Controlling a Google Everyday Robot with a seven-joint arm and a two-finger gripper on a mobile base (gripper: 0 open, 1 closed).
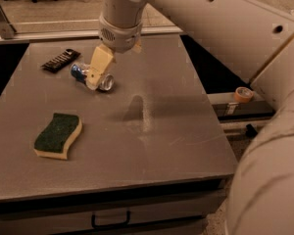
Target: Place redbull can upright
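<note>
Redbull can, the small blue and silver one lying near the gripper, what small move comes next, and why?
Probably move left, to bring the open fingers either side of the small blue-and-silver metal can: it lies on its side on the grey table, and the cream gripper hangs just to its right.

The gripper hangs low in front of the lying redbull can and covers its middle. Only the can's blue and silver ends show, and I can't tell whether they touch. The arm seems to run off the top and right edges.
</note>
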